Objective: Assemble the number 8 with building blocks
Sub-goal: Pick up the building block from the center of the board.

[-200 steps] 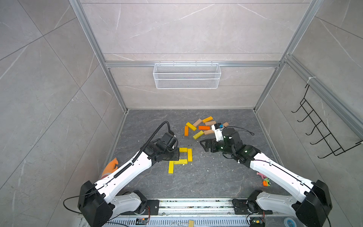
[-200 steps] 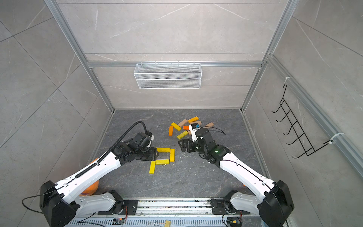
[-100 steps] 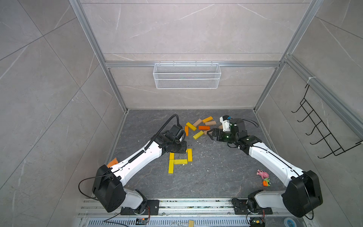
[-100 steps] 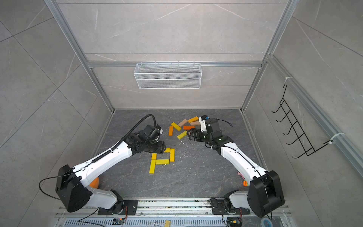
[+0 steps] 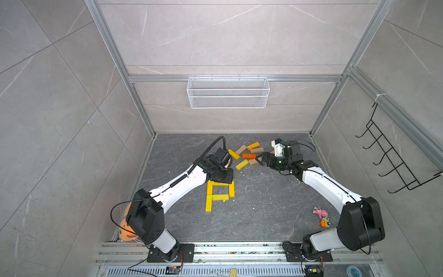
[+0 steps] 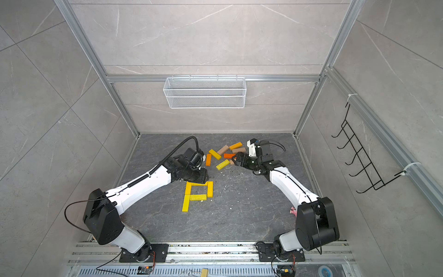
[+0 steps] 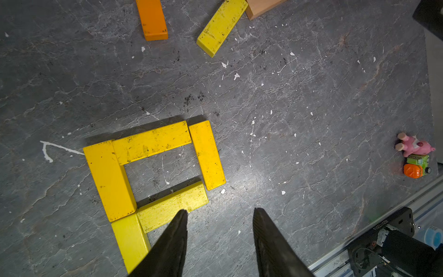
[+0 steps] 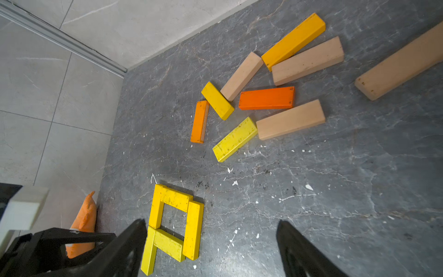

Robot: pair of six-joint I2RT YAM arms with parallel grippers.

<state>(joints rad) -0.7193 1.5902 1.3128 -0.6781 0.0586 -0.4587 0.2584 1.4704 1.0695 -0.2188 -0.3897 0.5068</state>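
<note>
- The wire basket (image 5: 227, 92) hangs on the back wall, high over the floor (image 5: 263, 215). The mesh is too fine to make out its inside.
- All the building blocks (image 8: 266, 97) in view lie down on the floor, well apart from the basket.
- Five yellow bars (image 7: 110, 179) lie flat in the middle of the floor and form a P. Four make a near-closed square, and the fifth (image 7: 130, 239) carries its left side on toward the robot.
- Nine loose bars (image 5: 248, 156) lie scattered beyond the P, toward the back wall: yellow, orange and tan. One orange bar (image 8: 200, 121) stands on its long edge.
- The left gripper (image 7: 220, 211) hangs over the far edge of the P. Its fingers stand apart with only bare floor between them, so it holds nothing.
- The right gripper (image 8: 211, 221) hovers just beside the loose bars, fingers spread wide and gripping nothing.
- An orange plush fish (image 5: 127, 232) leans at the left wall behind the left arm's base.
- A pink toy (image 7: 413, 146) and a green-and-orange toy (image 7: 417, 166) lie together near the right arm's base.
- A black hook rack (image 5: 393, 163) is fixed to the right wall.
</note>
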